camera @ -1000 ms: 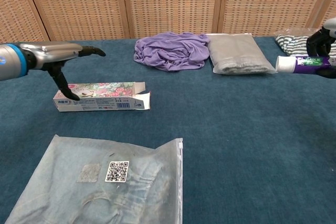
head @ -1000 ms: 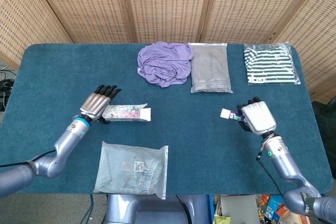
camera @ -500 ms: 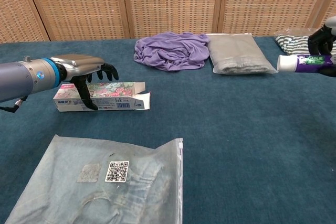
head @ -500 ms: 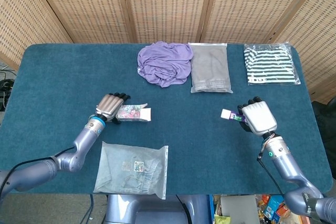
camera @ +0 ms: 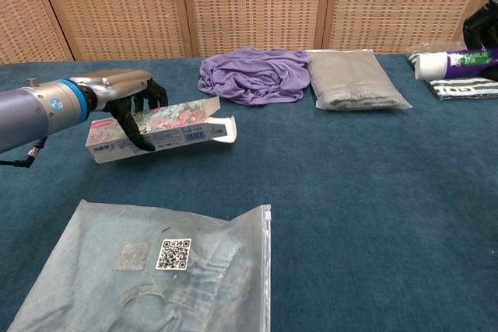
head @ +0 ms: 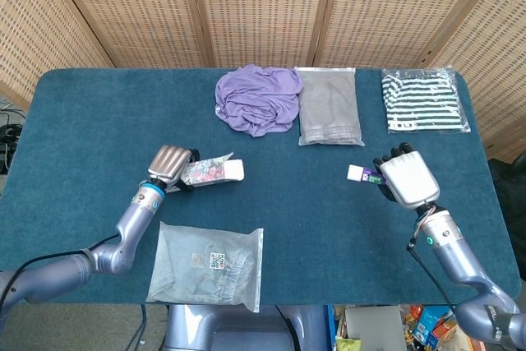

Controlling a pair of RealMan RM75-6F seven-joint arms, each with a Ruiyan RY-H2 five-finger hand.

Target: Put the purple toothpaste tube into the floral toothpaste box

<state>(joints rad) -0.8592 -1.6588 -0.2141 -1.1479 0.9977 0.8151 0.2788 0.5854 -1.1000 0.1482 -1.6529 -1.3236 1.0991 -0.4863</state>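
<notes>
My left hand (head: 168,166) (camera: 128,99) grips the floral toothpaste box (head: 212,170) (camera: 159,127) near its closed end. The box is lifted off the blue table (head: 82,121), tilted with its open flapped end raised toward the right. My right hand (head: 403,177) holds the purple toothpaste tube (head: 366,174) (camera: 455,61) above the table's right side. The tube lies level, its white cap pointing left toward the box. In the chest view only dark fingers (camera: 482,29) of the right hand show at the right edge.
A crumpled purple cloth (head: 256,100), a grey packed garment (head: 329,106) and a striped packed garment (head: 423,101) lie along the far side. A clear bag with folded grey clothing (head: 207,265) lies near the front edge, just below the box.
My left hand came down on the box, closed around it and lifted it, tilting the open end up. My right hand rose slightly with the tube.
</notes>
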